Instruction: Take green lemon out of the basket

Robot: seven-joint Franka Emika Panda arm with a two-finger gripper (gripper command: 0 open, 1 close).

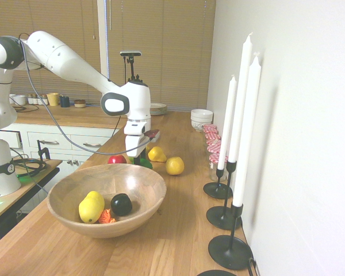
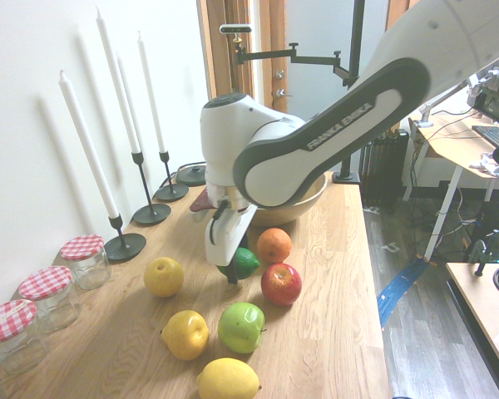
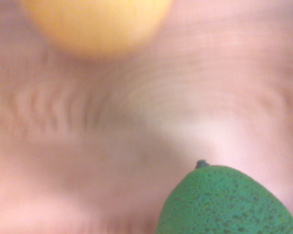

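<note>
Green lemon [image 2: 247, 263], 1 pc., out of basket [image 1: 106, 230], gripped btwn fingers of tool [image 2: 239, 264], low over table [image 2: 333, 332] nr. orange [image 2: 274, 245] & red apple [image 2: 281, 284], prob. for gentle set-down w/o rolling.

I saw a bright room in both exterior views, where the wall [image 2: 33, 166] was washed nearly white and carried soft grey candle shadows. A pale sheen lay on the wooden surface [image 2: 333, 316], and small glints marked the red apple [image 2: 281, 284] and the green apple [image 2: 241, 327]. Those two feeds looked mostly sharp to me, slightly grainy. Up close, my wrist view was soft: the yellow fruit [image 3: 100, 24] and the pinkish wood grain blurred, while the green lemon's [image 3: 227, 204] pitted skin came through more clearly.
</note>
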